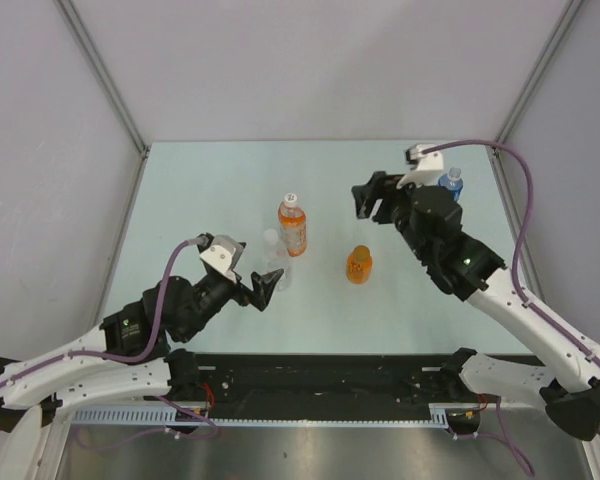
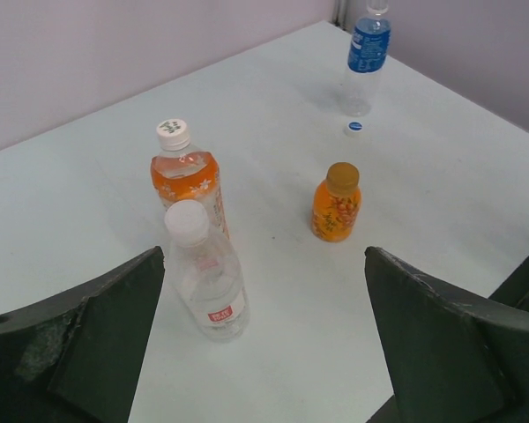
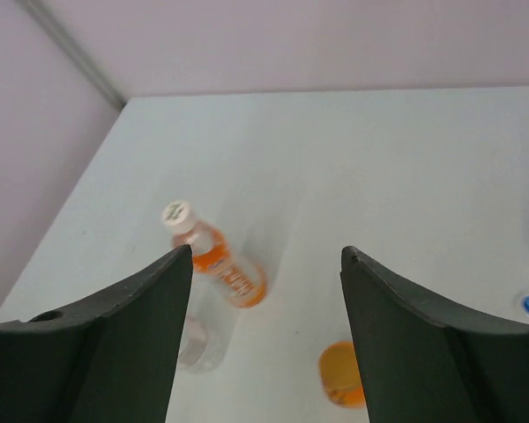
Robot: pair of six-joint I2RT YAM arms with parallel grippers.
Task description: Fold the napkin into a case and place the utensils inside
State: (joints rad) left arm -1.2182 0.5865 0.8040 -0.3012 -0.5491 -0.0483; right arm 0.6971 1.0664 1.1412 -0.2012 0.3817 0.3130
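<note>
No napkin and no utensils show in any view. My left gripper (image 1: 268, 288) is open and empty, high over the table just near of a clear bottle with a white cap (image 1: 274, 258). In the left wrist view the clear bottle (image 2: 207, 278) stands next to the left finger of the gripper (image 2: 264, 264). My right gripper (image 1: 372, 205) is open and empty, raised above the table's far right part. In the right wrist view the gripper (image 3: 265, 256) looks down on the bottles.
An orange-labelled bottle with a white cap (image 1: 293, 225) stands behind the clear one. A small orange bottle (image 1: 359, 265) stands mid-table. A blue-labelled bottle (image 1: 452, 183) stands far right, a loose blue cap (image 2: 354, 127) next to it. Grey walls enclose the table.
</note>
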